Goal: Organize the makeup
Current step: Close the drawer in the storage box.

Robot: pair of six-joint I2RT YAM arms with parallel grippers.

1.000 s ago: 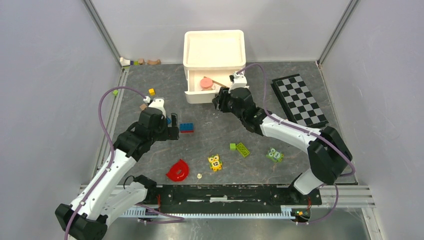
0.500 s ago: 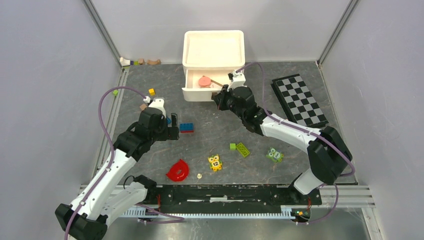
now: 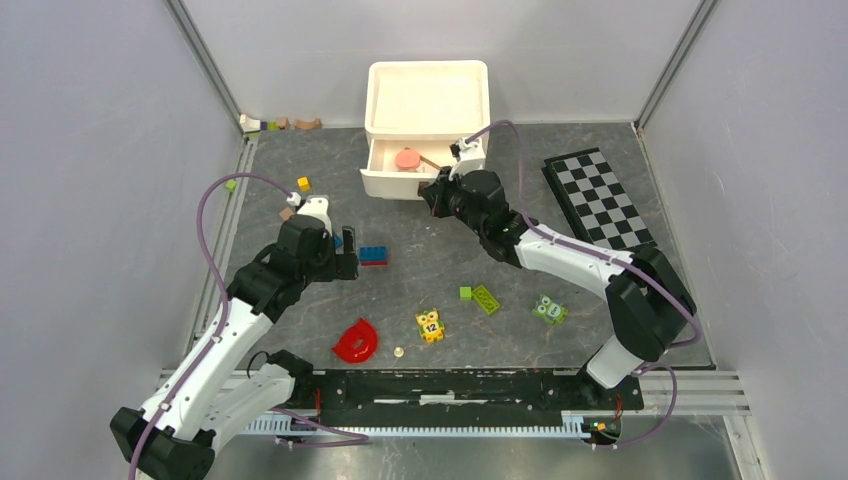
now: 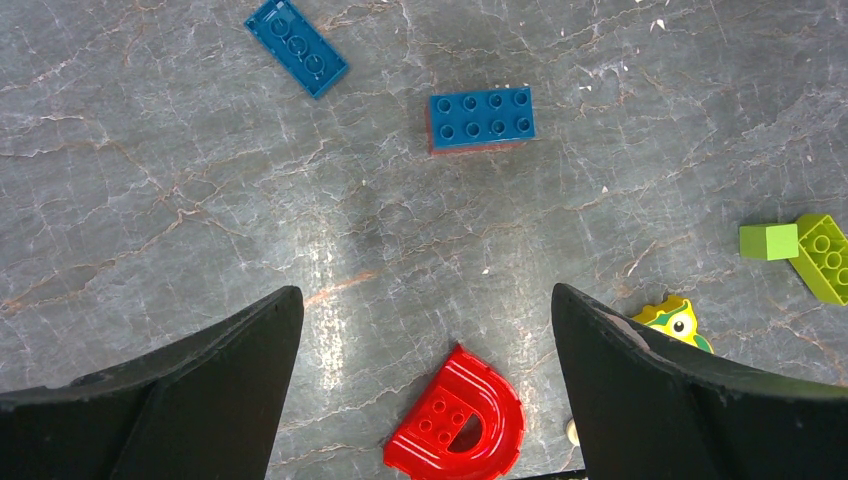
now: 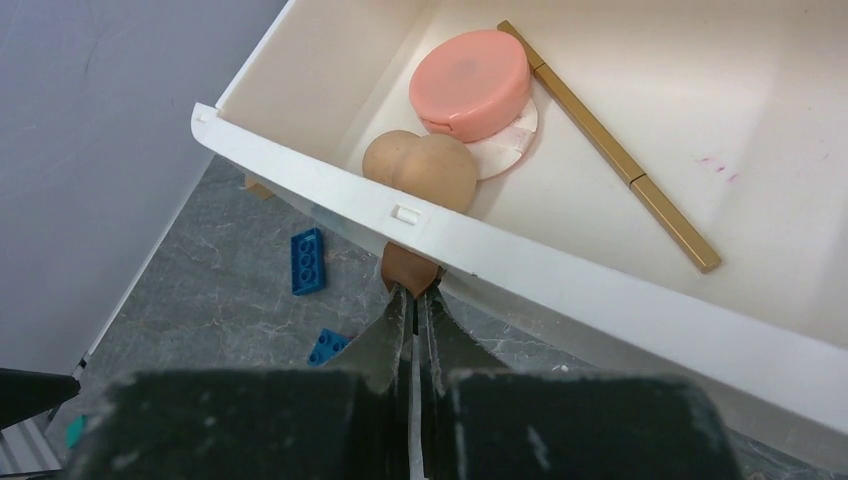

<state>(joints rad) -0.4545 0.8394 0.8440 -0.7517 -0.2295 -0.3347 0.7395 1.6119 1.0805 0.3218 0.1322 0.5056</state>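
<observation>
The makeup lies in the open drawer (image 5: 600, 290) of a white box (image 3: 428, 100): a round pink disc (image 5: 470, 85), a beige sponge (image 5: 420, 172) and a thin gold pencil (image 5: 610, 150). From above the pink disc (image 3: 408, 159) also shows in the drawer (image 3: 390, 185). My right gripper (image 5: 413, 290) is shut, its tips against the brown knob (image 5: 405, 268) on the drawer's front. In the top view the right gripper (image 3: 432, 190) sits at the middle of the drawer's front. My left gripper (image 4: 425, 300) hangs open over bare table, holding nothing.
Toy pieces lie on the grey table: a red half-ring (image 3: 357, 341), a blue brick (image 3: 373, 255), a yellow owl block (image 3: 431, 325), green bricks (image 3: 485, 298) and a green owl block (image 3: 549, 310). A checkerboard (image 3: 598, 200) lies at the right.
The drawer has slid partway back into the white box. My right gripper has shut and moved toward the box with the drawer front. The left arm has not moved.
</observation>
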